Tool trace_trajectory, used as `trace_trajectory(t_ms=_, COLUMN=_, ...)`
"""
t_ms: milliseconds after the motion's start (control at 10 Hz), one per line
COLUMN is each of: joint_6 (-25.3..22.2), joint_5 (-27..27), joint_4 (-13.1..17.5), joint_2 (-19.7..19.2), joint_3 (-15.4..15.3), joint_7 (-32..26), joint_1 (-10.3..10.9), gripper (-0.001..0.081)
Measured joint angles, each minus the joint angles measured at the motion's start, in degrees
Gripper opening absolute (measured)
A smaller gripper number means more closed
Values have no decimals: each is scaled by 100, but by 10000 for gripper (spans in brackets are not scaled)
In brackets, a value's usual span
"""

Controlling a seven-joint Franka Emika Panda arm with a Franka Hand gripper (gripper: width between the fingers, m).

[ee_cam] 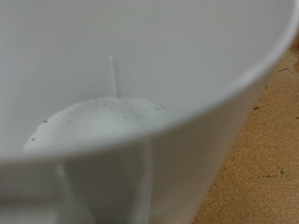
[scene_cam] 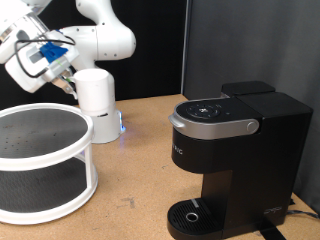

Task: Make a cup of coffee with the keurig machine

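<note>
Exterior view: I see the arm reaching in from the 11 o'clock corner of the frame, its white links bent so that the wrist tilts downward toward the cup (scene_cam: 97, 90). The gripper (scene_cam: 68, 84) sits at the cup's upper rim, on the side facing 9 o'clock. Its fingers are pressed on the rim.

The cup is held upright in the air by the gripper, above the wooden table (scene_cam: 135, 165), touching or just in front of the robot base (scene_cam: 108, 125), which shows a small blue light. I cannot see the cup's handle.

The keurig machine (scene_cam: 235, 160) stands at 4 o'clock in the frame, well apart from the cup. Its lid is down, with the grey lid handle (scene_cam: 212, 125) curving across the front of the brew head. The drip tray (scene_cam: 193, 215) at its base carries nothing.

A white two-tier round shelf (scene_cam: 40, 165) occupies the 8 o'clock area, near the cup.

In the wrist view, I look straight into the cup (ee_cam: 121, 131): the white inner wall and floor fill the frame, with dark specks on the floor. A strip of table shows at 4 o'clock. No fingers are distinguishable.
</note>
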State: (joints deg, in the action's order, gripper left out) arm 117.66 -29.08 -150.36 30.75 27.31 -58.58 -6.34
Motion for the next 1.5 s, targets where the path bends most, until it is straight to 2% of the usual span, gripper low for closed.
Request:
trace_trajectory(t_ms=300, joint_6=767, joint_5=-469, joint_4=-81, joint_2=-216, joint_3=-358, joint_7=38, joint_1=384, gripper=67)
trace_trajectory(t_ms=500, joint_6=878, joint_5=-557, joint_4=-67, joint_2=-372, joint_3=-429, joint_7=38, joint_1=531, gripper=67)
trace_trajectory(t_ms=700, joint_6=848, joint_5=-549, joint_4=-81, joint_2=-375, joint_3=-420, joint_7=113, joint_1=527, gripper=67)
trace_trajectory(t_ms=1000, joint_6=1087, joint_5=-538, joint_4=-235, joint_2=-436, joint_3=-630, joint_7=733, joint_1=534, gripper=67)
trace_trajectory(t_ms=1200, joint_6=1803, joint_5=-799, joint_4=-457, joint_2=-569, joint_3=-915, joint_7=947, joint_1=615, gripper=67)
trace_trajectory(t_ms=1500, joint_6=2707, joint_5=-1311, joint_4=-734, joint_2=-894, joint_3=-1169, joint_7=914, joint_1=932, gripper=67)
